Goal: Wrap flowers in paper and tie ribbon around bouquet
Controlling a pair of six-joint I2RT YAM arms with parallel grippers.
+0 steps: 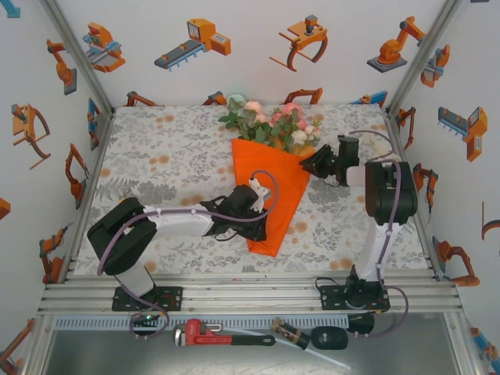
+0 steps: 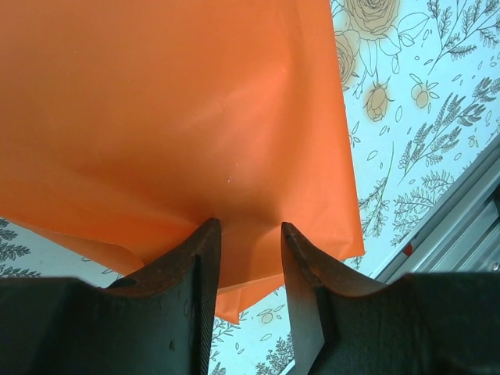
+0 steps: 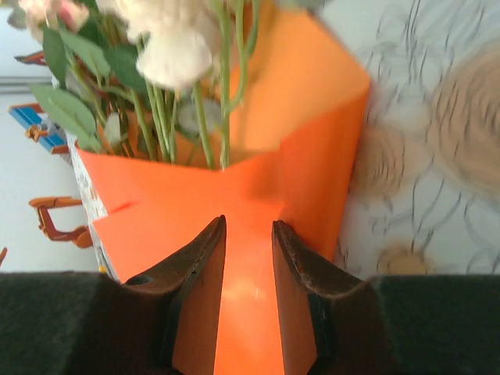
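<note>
1. Orange paper [image 1: 273, 195] is already folded into a cone round the flowers [image 1: 269, 121]. The bouquet [image 1: 275, 168] lies flat mid-table on the printed cloth [image 1: 164, 164], blooms toward the far wall, tip toward the arms.
2. Left gripper [image 2: 250, 228]: jaws apart, tips pressed down on the lower part of the cone, and the sheet puckers at the tips. Nothing pinched as far as I can see.
3. Right gripper [image 3: 248, 224]: jaws apart too, tips over the overlapped flap just below where the stems enter the cone's mouth. Looks to be on the move, not pinning.
4. Step in hand, my read: hold the wrap shut so it doesn't spring open. Cone isn't tied yet.
5. To do it well, press straight down on the overlap seam, not the bare edge. Thin sheet will likely slide or crease if the tips drag sideways.
6. Free one arm at a time: one tip stays on the seam while the other fetches the ribbon.
7. Leave the narrow waist clear for the tie.
8. Risk: stems sit loose inside, so lifting the mouth end could spill blooms.
</note>
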